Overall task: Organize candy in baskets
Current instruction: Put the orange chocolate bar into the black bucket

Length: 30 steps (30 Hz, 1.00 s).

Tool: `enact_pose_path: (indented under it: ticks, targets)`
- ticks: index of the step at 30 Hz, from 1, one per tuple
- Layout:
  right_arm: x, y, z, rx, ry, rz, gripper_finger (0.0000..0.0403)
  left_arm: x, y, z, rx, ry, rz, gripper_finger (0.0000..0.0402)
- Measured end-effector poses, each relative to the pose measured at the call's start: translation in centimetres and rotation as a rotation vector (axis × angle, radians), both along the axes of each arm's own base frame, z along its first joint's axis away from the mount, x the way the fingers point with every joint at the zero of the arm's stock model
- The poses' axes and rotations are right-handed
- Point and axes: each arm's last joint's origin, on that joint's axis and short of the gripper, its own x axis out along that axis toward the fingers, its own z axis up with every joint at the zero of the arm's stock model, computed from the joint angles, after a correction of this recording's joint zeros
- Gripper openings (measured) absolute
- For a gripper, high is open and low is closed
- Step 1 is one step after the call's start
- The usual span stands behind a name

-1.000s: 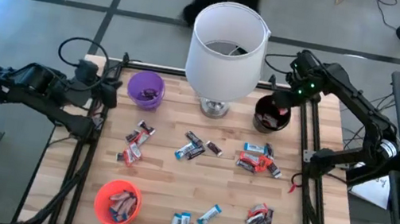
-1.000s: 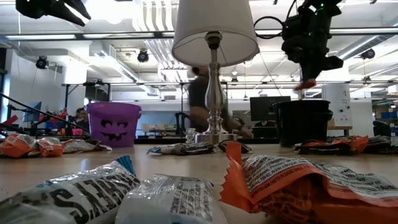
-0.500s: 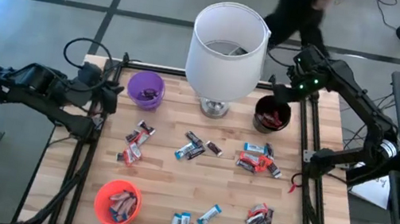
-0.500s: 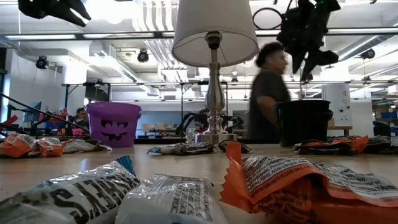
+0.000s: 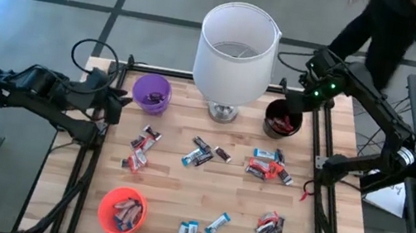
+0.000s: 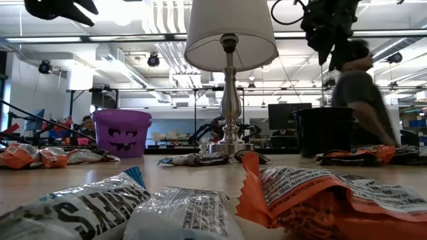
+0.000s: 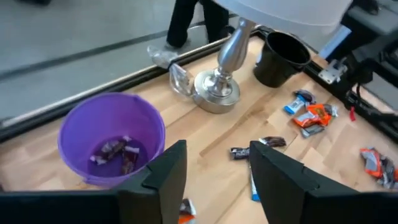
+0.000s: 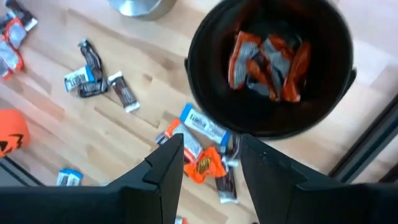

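Orange-wrapped candy (image 8: 267, 59) lies in the black basket (image 8: 273, 118) under the right tool (image 8: 211, 165), fingers spread and empty. The left tool (image 7: 214, 171), also spread, hovers near the purple basket (image 7: 112, 134). More bars are scattered across the counter (image 5: 172, 182).

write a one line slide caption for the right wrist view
Open right gripper above black basket holding orange-wrapped candy.

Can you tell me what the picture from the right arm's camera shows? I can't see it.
The right claw, open and empty, hangs above the black basket, which has orange-wrapped candy inside. More candy bars lie scattered on the wooden table beside it.
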Motion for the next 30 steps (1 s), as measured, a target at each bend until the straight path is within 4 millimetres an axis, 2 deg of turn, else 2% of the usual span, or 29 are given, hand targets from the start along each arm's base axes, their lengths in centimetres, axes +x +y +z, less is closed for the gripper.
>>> enact_pose_path:
  ticks: [7,14,18,30]
  targets:
    - [0.8,2.2,0.7,0.006,-0.018,0.031,0.0144,1.4,-0.3,0.6,0.140,0.023,-0.115,0.0174]
    - [1.3,4.8,1.3,0.033,-0.018,0.067,0.0134,3.0,-0.7,0.5,0.169,0.062,-0.196,0.0173]
    - [1.5,6.4,1.4,0.055,-0.004,0.110,0.0136,2.9,-0.7,0.3,0.171,0.086,-0.198,0.0173]
    - [2.8,10.6,0.1,0.028,0.145,-0.008,0.0137,1.8,-0.5,0.4,0.228,0.124,-0.239,0.0173]
